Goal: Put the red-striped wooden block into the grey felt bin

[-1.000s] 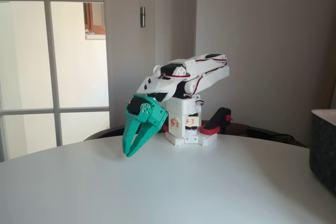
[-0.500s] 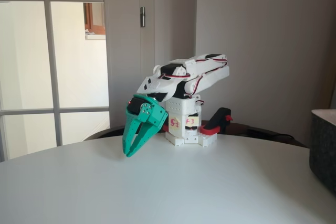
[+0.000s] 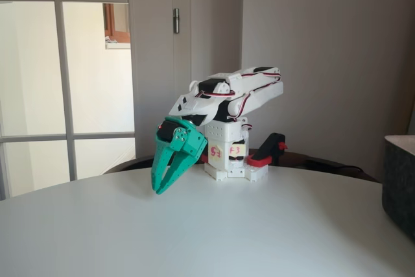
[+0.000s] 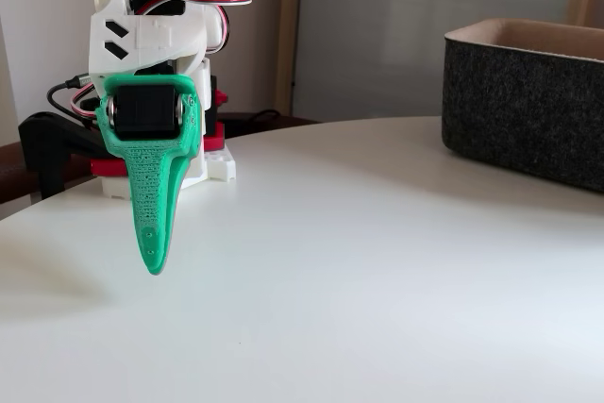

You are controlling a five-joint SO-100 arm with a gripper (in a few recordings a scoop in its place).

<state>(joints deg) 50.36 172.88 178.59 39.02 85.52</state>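
Note:
My green gripper [image 3: 157, 189] hangs tip-down just above the white table at the left of the folded white arm [image 3: 227, 92]. Its fingers lie together with nothing between them, so it is shut and holds nothing. From the side in the other fixed view, the gripper [image 4: 154, 269] shows as one narrow green wedge hovering over the tabletop. The grey felt bin [image 3: 401, 183] stands at the right edge of the table, far from the gripper; its dark wall and paler rim show as the bin [image 4: 528, 110] at the upper right. The red-striped wooden block is out of view.
The arm's white base [image 3: 227, 160] is fixed at the table's far edge by a red and black clamp [image 3: 267, 150]. A wide stretch of bare white tabletop [image 3: 227, 231] lies between gripper and bin. Behind are a glazed door and a wall.

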